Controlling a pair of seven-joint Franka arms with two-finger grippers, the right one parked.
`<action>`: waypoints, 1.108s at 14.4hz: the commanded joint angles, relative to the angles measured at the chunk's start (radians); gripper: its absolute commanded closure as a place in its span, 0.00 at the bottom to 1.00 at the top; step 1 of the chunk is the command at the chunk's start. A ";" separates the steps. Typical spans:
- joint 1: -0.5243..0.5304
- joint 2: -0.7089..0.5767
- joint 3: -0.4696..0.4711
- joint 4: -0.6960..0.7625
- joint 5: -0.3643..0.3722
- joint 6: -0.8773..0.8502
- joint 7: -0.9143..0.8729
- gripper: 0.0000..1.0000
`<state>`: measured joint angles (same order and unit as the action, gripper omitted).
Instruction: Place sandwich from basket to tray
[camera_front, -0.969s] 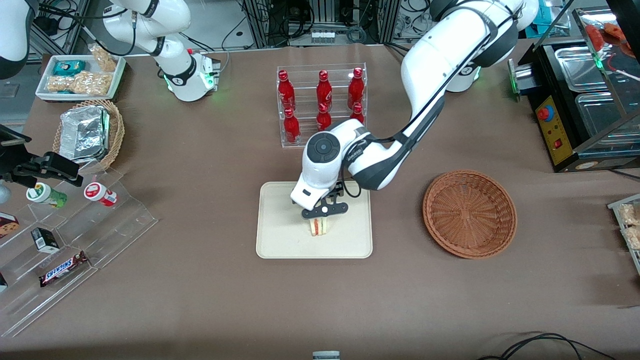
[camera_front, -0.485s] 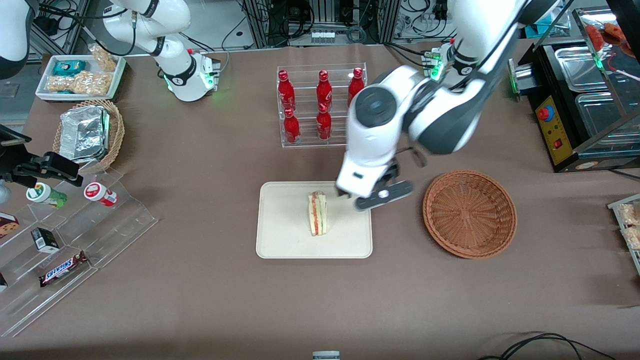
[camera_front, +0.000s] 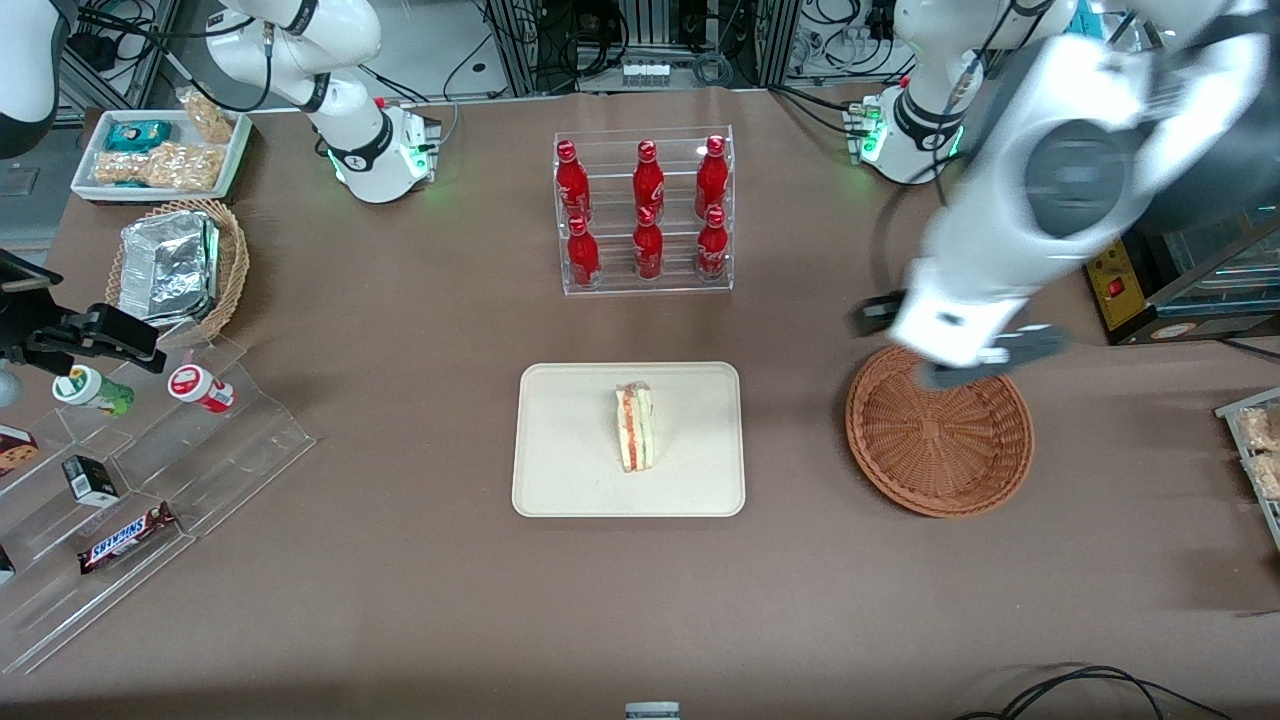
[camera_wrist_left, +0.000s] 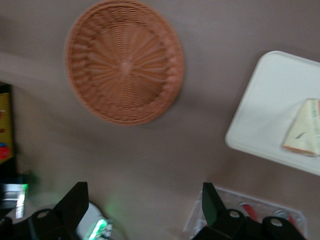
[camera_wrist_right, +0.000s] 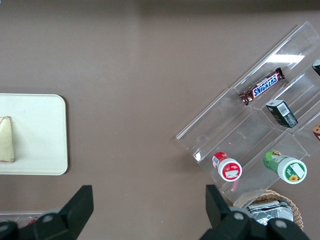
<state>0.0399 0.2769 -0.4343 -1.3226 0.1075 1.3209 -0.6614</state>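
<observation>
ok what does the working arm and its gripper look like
The left arm has glossy white shells with dark grey joint sections, a round grey cap, and a black cable along it. Its base glows green. The gripper, above the basket, has black pointed fingers on a white body.

Sandwich (camera_front: 635, 429): triangular wedge, pale bread with red-orange and green filling layers, lying on the tray just right of its centre, mid-frame in the front view, long axis running toward and away from the camera.

Tray (camera_front: 560, 470): flat cream rectangle, rounded corners, low rim, flat on the table at frame centre.

Basket (camera_front: 940, 450): round shallow reddish-brown wicker, empty, right of centre, well apart from the tray.

Gripper (camera_front: 960, 355): over the basket's upper rim, fingers spread, holding nothing.
</observation>
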 joint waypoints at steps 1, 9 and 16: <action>0.135 -0.065 -0.006 -0.046 -0.023 -0.069 0.148 0.00; 0.313 -0.212 0.002 -0.193 -0.046 -0.062 0.336 0.00; 0.101 -0.226 0.224 -0.109 -0.098 -0.004 0.344 0.00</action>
<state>0.1917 0.0672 -0.2563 -1.4476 0.0300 1.2839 -0.3302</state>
